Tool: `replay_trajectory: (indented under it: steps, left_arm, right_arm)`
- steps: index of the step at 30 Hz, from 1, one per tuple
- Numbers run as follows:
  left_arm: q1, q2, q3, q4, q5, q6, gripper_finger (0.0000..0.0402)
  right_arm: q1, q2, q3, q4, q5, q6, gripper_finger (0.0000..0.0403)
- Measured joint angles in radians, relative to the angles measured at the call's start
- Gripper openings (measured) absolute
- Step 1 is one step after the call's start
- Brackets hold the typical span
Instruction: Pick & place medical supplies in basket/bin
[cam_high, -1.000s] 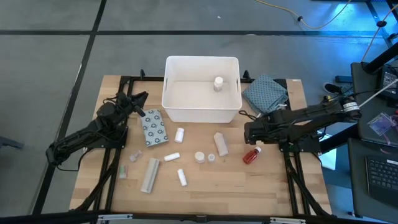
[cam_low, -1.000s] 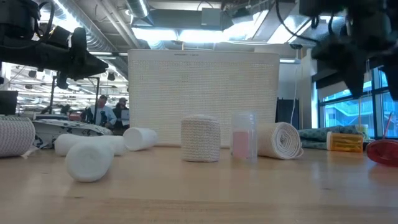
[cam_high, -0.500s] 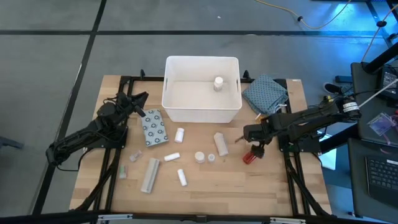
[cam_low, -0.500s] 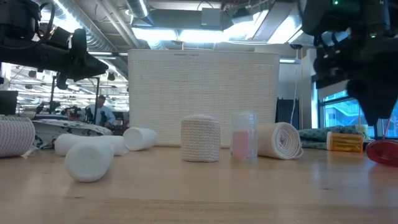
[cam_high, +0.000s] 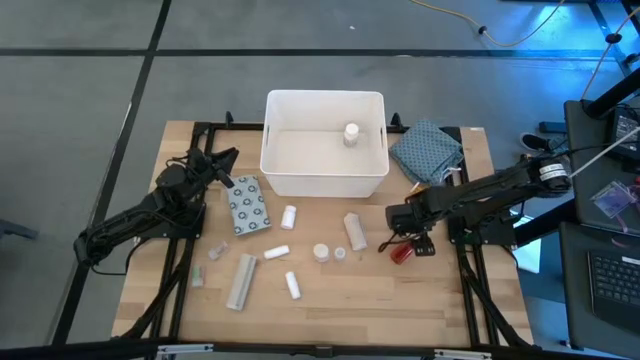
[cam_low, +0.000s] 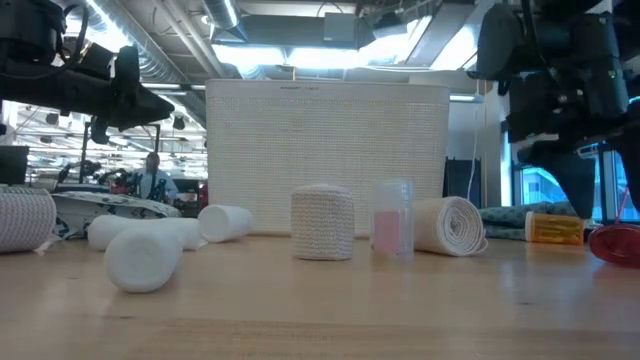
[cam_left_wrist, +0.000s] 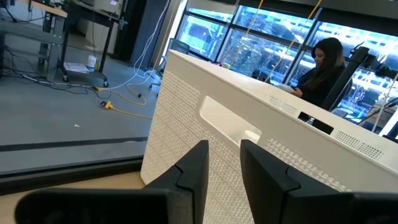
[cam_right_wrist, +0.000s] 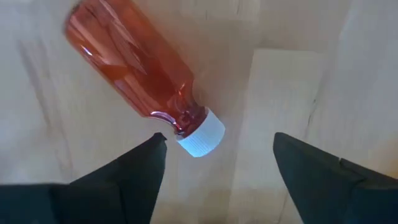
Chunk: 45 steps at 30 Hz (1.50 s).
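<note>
1. Your right gripper (cam_right_wrist: 214, 163) hangs above the red bottle (cam_right_wrist: 138, 73), fingers (cam_right_wrist: 118, 180) spread wide with nothing between them. The bottle lies on its side on the table (cam_right_wrist: 292, 87); only its white cap (cam_right_wrist: 201, 133) sits in the gap, close to one finger, and the body runs out ahead of that finger's tip.
2. Expect a light, rigid plastic bottle with smooth round walls, likely slippery and quick to roll.
3. Close across the body's middle, not the cap.
4. The white bin (cam_high: 325, 145) stands well apart from these fingers.
5. Your left gripper (cam_left_wrist: 224, 163) waits near the bin's wall, fingers narrowly parted and empty.
</note>
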Motion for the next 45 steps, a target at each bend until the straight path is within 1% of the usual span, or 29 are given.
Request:
replay_trajectory:
  steps: [4,8,11,19,26,33,38,42,45]
  left_arm:
    - [0.0,0.0,0.0,0.0,0.0,0.0,0.0086]
    - [0.0,0.0,0.0,0.0,0.0,0.0,0.0086]
    - [0.0,0.0,0.0,0.0,0.0,0.0,0.0086]
    - [0.0,0.0,0.0,0.0,-0.001,0.0,0.0086]
    - [0.0,0.0,0.0,0.0,-0.001,0.0,0.0086]
    - [0.0,0.0,0.0,0.0,-0.001,0.0,0.0086]
    - [0.0,0.0,0.0,0.0,-0.001,0.0,0.0086]
    - [0.0,0.0,0.0,0.0,-0.001,0.0,0.0086]
    - [0.0,0.0,0.0,0.0,-0.001,0.0,0.0086]
  right_arm:
    - [0.0,0.041,0.0,-0.001,0.0,-0.005,0.0261]
    - [0.007,0.067,0.0,-0.001,-0.001,-0.049,0.0251]
    - [0.026,0.077,0.0,-0.002,-0.003,-0.072,0.025]
    - [0.093,0.085,0.0,0.001,-0.005,-0.073,0.025]
    - [0.119,0.087,0.0,0.007,-0.003,-0.074,0.025]
    - [0.119,0.161,0.0,0.007,-0.001,-0.073,0.025]
    - [0.119,0.219,0.004,0.006,0.041,-0.053,0.025]
    - [0.119,0.229,0.006,0.004,0.049,-0.05,0.0239]
    - [0.119,0.231,0.013,0.007,0.05,-0.052,0.022]
